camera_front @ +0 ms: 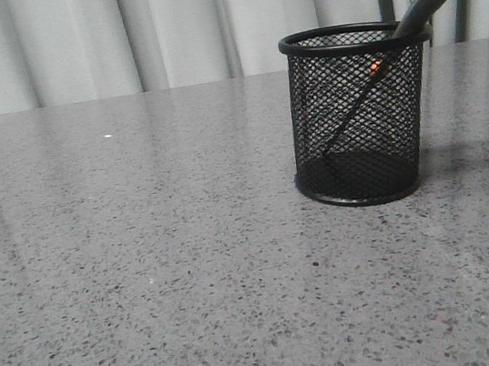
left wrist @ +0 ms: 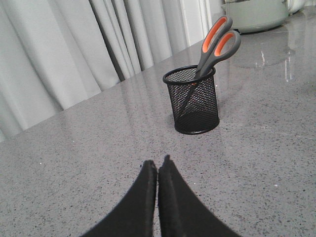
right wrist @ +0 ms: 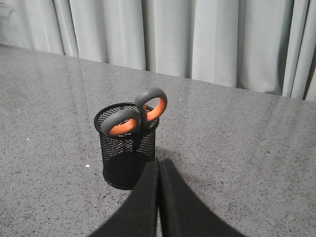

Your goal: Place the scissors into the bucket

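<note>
Black wire-mesh bucket (left wrist: 194, 101) holds orange-lined scissors (left wrist: 217, 43).

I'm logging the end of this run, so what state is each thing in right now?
Scissors: blades shut, standing tilted in the bucket, handles above the rim.
Bucket: upright on the table, holding the scissors.
Left claw: shut, empty, short of the bucket.
Right claw: shut, empty, close to the bucket.
Pale green appliance: at the far table edge, state unclear.

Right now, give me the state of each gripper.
Left gripper: closed, holding nothing.
Right gripper: closed, holding nothing; the scissors stand in the bucket.
</note>
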Controlling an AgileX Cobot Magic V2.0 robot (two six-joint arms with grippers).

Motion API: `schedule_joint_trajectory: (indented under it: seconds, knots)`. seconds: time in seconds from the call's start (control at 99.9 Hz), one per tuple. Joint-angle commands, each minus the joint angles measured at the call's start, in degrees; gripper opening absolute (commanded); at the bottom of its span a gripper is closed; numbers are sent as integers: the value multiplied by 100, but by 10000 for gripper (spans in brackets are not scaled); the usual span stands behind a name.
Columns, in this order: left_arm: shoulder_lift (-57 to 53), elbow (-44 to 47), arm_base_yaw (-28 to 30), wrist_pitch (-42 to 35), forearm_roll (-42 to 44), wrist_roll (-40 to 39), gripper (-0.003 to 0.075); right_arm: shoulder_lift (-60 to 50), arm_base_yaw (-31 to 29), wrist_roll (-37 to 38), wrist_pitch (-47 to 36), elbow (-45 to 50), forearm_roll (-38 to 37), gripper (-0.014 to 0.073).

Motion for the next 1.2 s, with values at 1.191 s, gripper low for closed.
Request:
schedule_joint_trajectory:
  seconds: [1.191]
  knots:
    - [-158, 1765, 4424, -990, -1536, 358, -20, 136, -19, -39, -483, -144, -62, -60]
